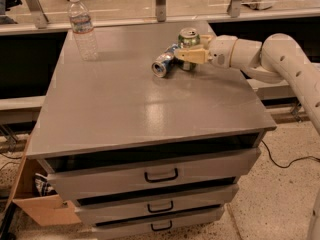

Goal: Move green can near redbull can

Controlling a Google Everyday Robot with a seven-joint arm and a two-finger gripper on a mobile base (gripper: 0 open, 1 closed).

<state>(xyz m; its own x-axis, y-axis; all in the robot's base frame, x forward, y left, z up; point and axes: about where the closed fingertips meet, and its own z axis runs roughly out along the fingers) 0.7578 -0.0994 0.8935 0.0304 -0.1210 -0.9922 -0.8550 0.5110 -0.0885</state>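
The green can (189,35) stands upright at the back right of the grey table (125,109), silver top showing. My gripper (189,47) reaches in from the right and is open around the green can, one tan finger (190,55) across its front and the other behind it. The redbull can (164,63), slim and blue-silver, lies on its side just left of the green can, its open end facing front-left. The two cans are touching or nearly touching. The lower part of the green can is hidden by the finger.
A clear plastic water bottle (82,28) stands at the table's back left corner. My white arm (280,59) spans the table's right edge. Drawers (160,175) sit under the tabletop. A cardboard box (40,204) is on the floor at the left.
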